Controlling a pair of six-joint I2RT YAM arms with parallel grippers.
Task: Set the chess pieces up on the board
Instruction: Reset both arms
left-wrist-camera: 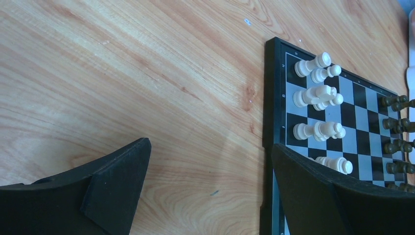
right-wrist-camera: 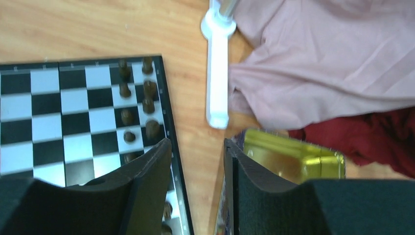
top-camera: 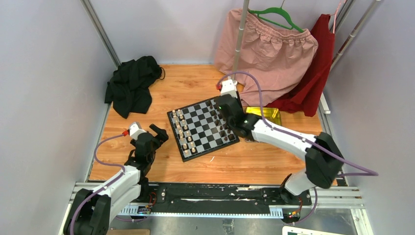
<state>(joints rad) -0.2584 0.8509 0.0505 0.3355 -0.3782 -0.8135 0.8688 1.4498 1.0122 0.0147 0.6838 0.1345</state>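
Where the light wooden table (top-camera: 195, 81) reaches its far left corner, a crumpled black cloth (top-camera: 131, 84) lies in a heap. The left gripper (top-camera: 155, 134) hangs over bare wood near the table's left edge, just left of the board. Its black fingers (left-wrist-camera: 112, 191) are spread wide, with only table between them, gripping nothing.

The small black-and-white chequered chessboard (top-camera: 205, 125) with a black border sits mid-table, skewed to the table edges. Tiny cream-white chessmen (top-camera: 183, 132) crowd the two files along the board's left edge. Tiny dark brown chessmen (right-wrist-camera: 147, 105) line the two files along its right edge. The middle squares are bare.

The right gripper (top-camera: 229, 128) is over the board's right edge, among the dark pieces. Its black fingers (right-wrist-camera: 147, 181) are partly apart, and the gap shows only the board's border and wood, nothing gripped. One finger overlaps the board edge and the other overlaps a shiny yellow metal tin (right-wrist-camera: 293, 156), which lies just right of the board.

A white pole foot (right-wrist-camera: 218, 73) rests on the wood beyond the board's far right corner. Behind it a pink gathered garment (top-camera: 274, 54) on a green hanger (top-camera: 274, 14) drapes onto the table's far right edge. A dark red garment (top-camera: 313, 78) hangs beside it at the far right corner.
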